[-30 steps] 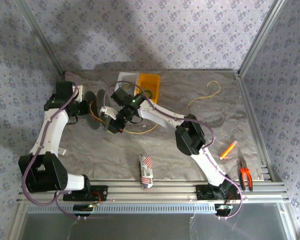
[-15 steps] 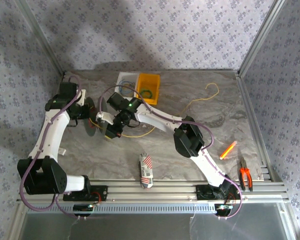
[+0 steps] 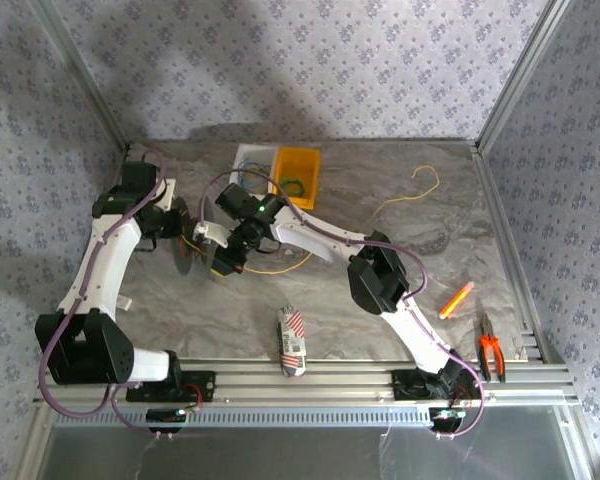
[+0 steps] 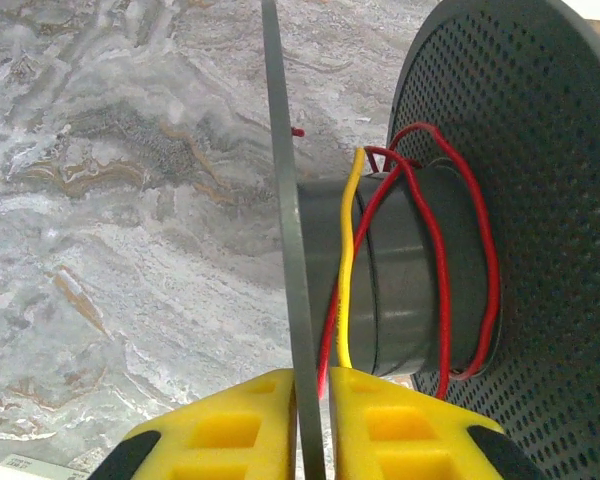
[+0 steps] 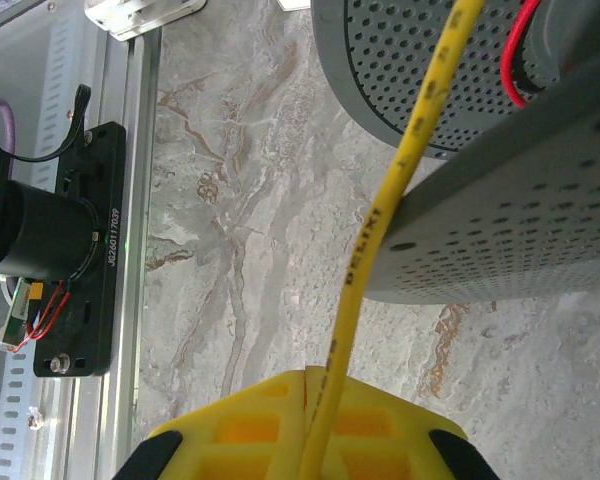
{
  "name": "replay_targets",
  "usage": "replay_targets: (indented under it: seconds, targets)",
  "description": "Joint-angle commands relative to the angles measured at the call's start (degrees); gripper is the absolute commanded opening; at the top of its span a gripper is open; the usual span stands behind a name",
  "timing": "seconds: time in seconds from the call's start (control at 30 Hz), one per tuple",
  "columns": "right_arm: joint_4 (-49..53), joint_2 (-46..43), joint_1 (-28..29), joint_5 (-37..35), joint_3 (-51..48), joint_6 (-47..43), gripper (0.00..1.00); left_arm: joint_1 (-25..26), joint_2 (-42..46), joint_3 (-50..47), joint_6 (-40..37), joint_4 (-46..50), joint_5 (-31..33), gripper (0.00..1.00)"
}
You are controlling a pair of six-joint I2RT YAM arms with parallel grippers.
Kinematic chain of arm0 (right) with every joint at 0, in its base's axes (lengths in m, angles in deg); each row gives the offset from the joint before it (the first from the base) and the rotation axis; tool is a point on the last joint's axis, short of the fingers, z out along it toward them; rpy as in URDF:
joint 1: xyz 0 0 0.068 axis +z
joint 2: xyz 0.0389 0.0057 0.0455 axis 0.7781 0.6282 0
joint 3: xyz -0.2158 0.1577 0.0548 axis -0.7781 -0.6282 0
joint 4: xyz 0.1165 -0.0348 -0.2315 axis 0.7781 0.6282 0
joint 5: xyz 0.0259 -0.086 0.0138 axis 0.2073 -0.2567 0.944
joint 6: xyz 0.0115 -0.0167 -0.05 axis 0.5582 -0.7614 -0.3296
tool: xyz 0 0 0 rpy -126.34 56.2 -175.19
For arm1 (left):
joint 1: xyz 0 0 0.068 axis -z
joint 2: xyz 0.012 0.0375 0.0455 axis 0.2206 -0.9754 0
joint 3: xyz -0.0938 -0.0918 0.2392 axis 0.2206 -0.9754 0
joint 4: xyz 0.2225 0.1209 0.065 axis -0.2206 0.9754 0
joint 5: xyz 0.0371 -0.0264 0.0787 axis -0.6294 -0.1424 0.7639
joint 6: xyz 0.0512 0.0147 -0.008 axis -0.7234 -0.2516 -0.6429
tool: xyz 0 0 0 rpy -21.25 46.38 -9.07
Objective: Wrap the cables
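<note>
A grey perforated spool (image 3: 185, 245) stands on edge at the table's left. My left gripper (image 3: 177, 232) has its yellow pads on either side of the spool's thin flange (image 4: 280, 200), with a sliver of gap at the right pad. Red wire (image 4: 442, 250) and one turn of the yellow cable (image 4: 348, 260) lie round the spool's core (image 4: 420, 270). Just right of the spool, my right gripper (image 3: 224, 262) is shut on the yellow cable (image 5: 400, 180), which runs taut from its pads (image 5: 270, 420) up past the spool's flange (image 5: 510, 220). The rest of the cable (image 3: 280, 268) trails right across the table to a curled end (image 3: 425, 185).
A yellow bin (image 3: 298, 175) with coiled wire and a white box (image 3: 248, 158) stand at the back. A red-and-white packet (image 3: 292, 340) lies near the front rail. An orange marker (image 3: 457, 298) and pliers (image 3: 491, 347) lie at the right front.
My right gripper has barely moved, still holding the yellow cable beside the spool. The left arm shifted slightly, and its jaws have eased a little on the flange.
</note>
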Motion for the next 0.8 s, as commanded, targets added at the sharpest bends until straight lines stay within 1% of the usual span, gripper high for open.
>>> replay_targets:
  seconds: [0.0, 0.1, 0.33, 0.4, 0.43, 0.53, 0.57, 0.6, 0.67, 0.77]
  targets:
    - [0.69, 1.81, -0.06, -0.08, -0.65, -0.38, 0.0, 0.35, 0.02, 1.53, -0.91, 1.89, -1.32, 0.18]
    - [0.72, 1.86, -0.14, 0.01, -0.83, -0.38, 0.0, 0.35, 0.1, 2.11, -0.92, 2.15, -1.43, 0.23]
    - [0.36, 2.01, -0.31, 0.35, -1.27, 0.11, 0.0, 0.35, 0.19, 3.79, -2.07, 4.57, -1.0, 0.26]
    - [0.27, 2.01, -0.31, 0.53, -1.27, 0.23, 0.0, 0.26, 0.83, 3.71, -2.29, 4.9, -0.49, 0.28]
    - [0.2, 2.02, -0.36, 0.54, -1.27, 0.23, 0.0, 0.34, 1.07, 3.62, -2.42, 4.82, -0.46, 0.31]
    - [0.05, 2.1, -0.37, 0.62, -1.14, 0.33, 0.0, 0.26, 1.56, 3.5, -2.27, 3.93, -1.43, 0.51]
    - [0.01, 2.21, -0.36, 0.62, -1.02, 0.41, 0.0, 0.27, 1.61, 3.4, -2.1, 3.48, -2.04, 0.57]
    - [0.09, 2.29, -0.4, 0.68, -0.79, 0.49, 0.0, 0.28, 1.41, 3.34, -1.86, 3.02, -2.42, 0.6]
    - [0.18, 2.37, -0.32, 0.71, -0.4, 0.5, 0.0, 0.26, 0.75, 3.46, -1.59, 2.12, -3.23, 0.62]
    - [0.36, 2.38, -0.32, 0.58, 0.09, 0.41, 0.0, 0.28, -1.07, 3.8, -1.19, 1.39, -4.28, 0.61]
